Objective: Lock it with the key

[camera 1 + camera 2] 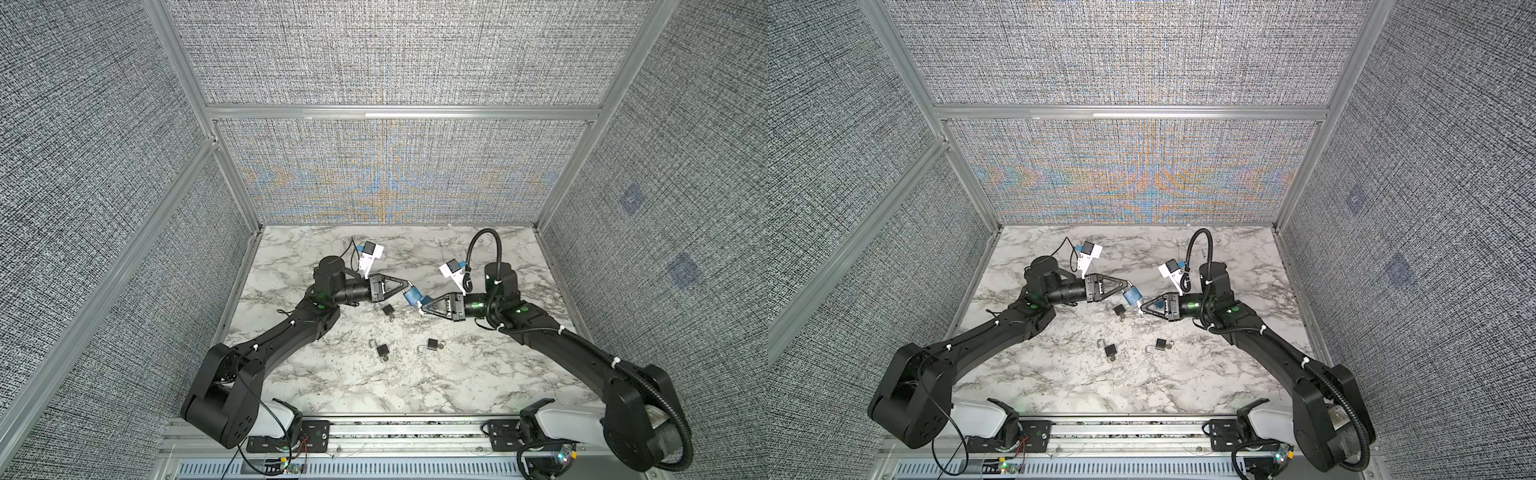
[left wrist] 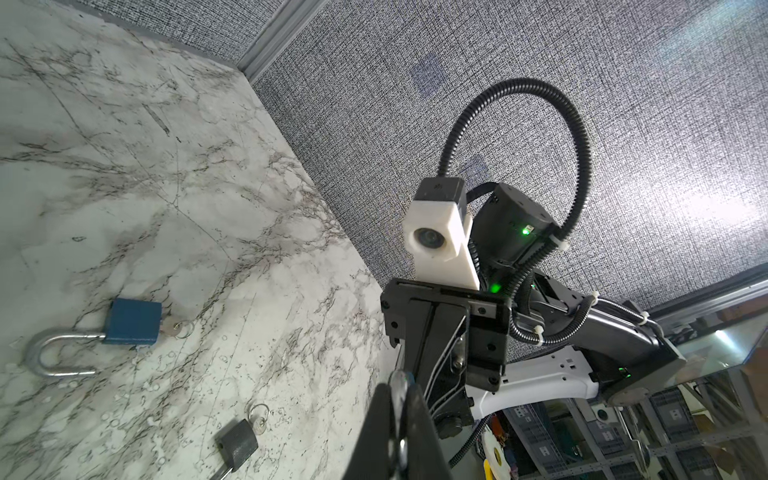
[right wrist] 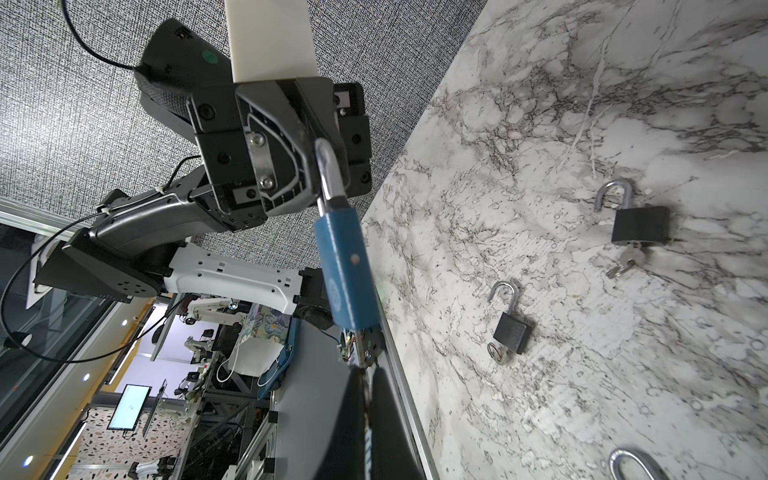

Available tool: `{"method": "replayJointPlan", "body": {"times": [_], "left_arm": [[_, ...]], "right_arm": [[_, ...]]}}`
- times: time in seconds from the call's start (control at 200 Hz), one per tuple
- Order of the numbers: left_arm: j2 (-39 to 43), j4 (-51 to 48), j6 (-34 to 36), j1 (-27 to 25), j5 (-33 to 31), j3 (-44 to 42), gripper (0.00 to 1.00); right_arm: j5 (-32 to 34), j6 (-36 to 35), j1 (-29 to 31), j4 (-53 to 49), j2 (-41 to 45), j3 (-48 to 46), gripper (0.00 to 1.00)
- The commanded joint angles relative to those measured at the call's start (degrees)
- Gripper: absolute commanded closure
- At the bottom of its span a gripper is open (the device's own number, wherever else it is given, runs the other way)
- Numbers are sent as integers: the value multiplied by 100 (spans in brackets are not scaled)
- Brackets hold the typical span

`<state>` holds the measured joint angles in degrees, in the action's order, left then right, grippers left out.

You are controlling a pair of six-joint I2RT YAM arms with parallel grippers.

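- Marble-patterned bench (image 1: 374, 386) below: left gripper (image 3: 324, 160) pinches blue metal padlock (image 3: 345, 270) by steel shackle (image 3: 330, 180).
- Right gripper (image 3: 368, 374) pressed together at its keyhole end; key hidden.
- Locking turn probably not yet done.

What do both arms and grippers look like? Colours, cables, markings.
Left arm and right arm: black, white base shells, green joint dots, white zip ties. Right carries a ribbed black hose. Left gripper and right gripper: black triangular fingers, white camera mounts.

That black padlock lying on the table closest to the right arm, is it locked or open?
Open. In a top view the black padlock has its shackle swung aside, one leg out of the body.
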<state>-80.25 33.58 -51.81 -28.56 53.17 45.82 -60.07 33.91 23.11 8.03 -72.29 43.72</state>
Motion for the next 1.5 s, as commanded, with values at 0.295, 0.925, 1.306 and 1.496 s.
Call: {"method": "replayJointPlan", "body": {"times": [0.295,0.925,1.306,1.496], "left_arm": [[24,725,-84,96,50,7,100],[-2434,-2315,1634,-733,-350,2596,100],[-5179,-4579,2278,-1198,-329,6094,100],[-6334,-5414,2316,-1292,-238,7741,100]], "right_arm": [[13,100,-206,-381,184,-145,100],[1912,-375,-2713,-2069,757,169,100],[2082,-722,-3411,-2313,779,273,100],[2224,-767,-3467,-2251,657,288,100]]}}
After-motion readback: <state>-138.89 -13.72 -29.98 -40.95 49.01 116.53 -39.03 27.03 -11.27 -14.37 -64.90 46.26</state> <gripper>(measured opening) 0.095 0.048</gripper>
